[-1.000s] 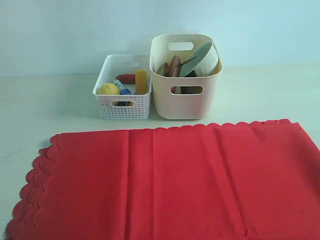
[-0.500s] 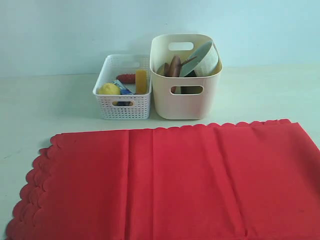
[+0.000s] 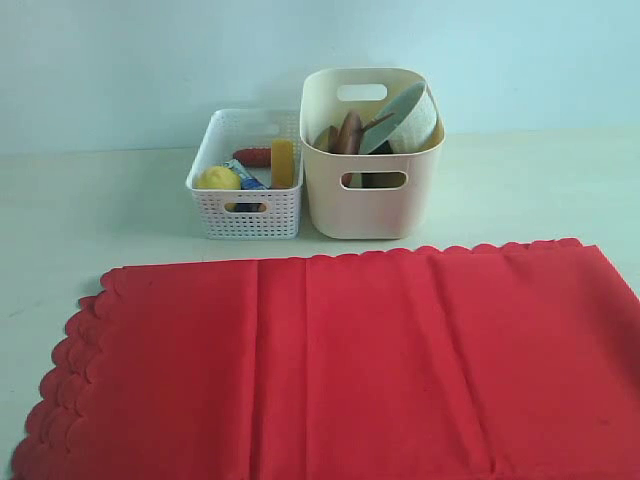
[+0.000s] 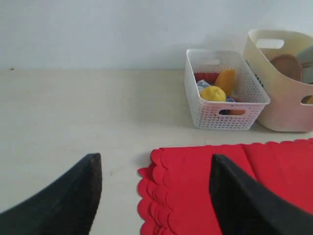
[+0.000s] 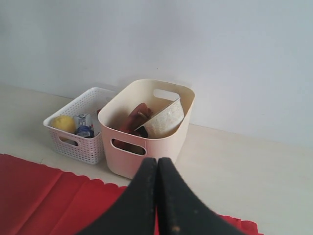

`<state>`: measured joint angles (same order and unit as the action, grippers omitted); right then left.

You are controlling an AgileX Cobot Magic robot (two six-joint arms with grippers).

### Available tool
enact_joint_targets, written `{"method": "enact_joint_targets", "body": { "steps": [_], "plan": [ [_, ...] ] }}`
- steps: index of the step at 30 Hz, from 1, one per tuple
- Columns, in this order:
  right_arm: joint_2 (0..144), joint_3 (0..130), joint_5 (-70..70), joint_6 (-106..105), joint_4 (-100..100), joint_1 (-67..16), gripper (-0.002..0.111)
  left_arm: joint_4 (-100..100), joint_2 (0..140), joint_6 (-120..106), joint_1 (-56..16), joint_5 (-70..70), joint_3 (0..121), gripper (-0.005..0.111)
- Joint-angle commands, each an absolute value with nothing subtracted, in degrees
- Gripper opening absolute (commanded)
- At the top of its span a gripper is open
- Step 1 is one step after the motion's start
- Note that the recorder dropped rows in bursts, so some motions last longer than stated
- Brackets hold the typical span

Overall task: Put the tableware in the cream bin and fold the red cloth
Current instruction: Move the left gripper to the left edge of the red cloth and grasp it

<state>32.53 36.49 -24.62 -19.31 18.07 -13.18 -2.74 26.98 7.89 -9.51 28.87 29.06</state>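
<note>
Now: left hand point(image 4: 154, 158) released, red cloth point(image 4: 190, 181) corner beneath it; right hand point(image 5: 157, 160) clenched, empty, cream bin point(image 5: 166, 142) ahead, apart.

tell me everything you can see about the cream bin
The cream bin is a tall, smooth tub, plastic by its look, with rounded corners and an oval handle cutout in the near and far walls. It stands upright on the pale table, right beside the white perforated basket, behind the red cloth, whose edge stops just short of it. A pale bowl leans tilted inside, with brown tableware next to it.
</note>
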Motion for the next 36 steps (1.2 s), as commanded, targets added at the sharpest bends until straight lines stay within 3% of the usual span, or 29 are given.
{"method": "enact_joint_targets", "body": {
  "steps": [1, 20, 28, 36],
  "plan": [
    [32.0, 36.3, -23.7, -19.2, 19.0, -12.9, 0.000, -2.1, 30.2, 7.5, -9.8, 31.6, 28.6, 0.062],
    [31.0, 36.3, -24.0, -19.3, 19.3, -12.9, 0.000, 15.9, 74.2, -2.8, -9.2, 39.8, 35.2, 0.062],
    [30.1, 36.3, -24.0, -19.3, 19.6, -12.9, 0.000, 20.1, 84.1, -5.4, -3.7, 37.7, 35.3, 0.062],
    [30.1, 36.3, -24.0, -19.3, 19.6, -12.9, 0.000, 23.2, 90.0, -9.1, -2.6, 35.6, 35.3, 0.062]
  ]
}}
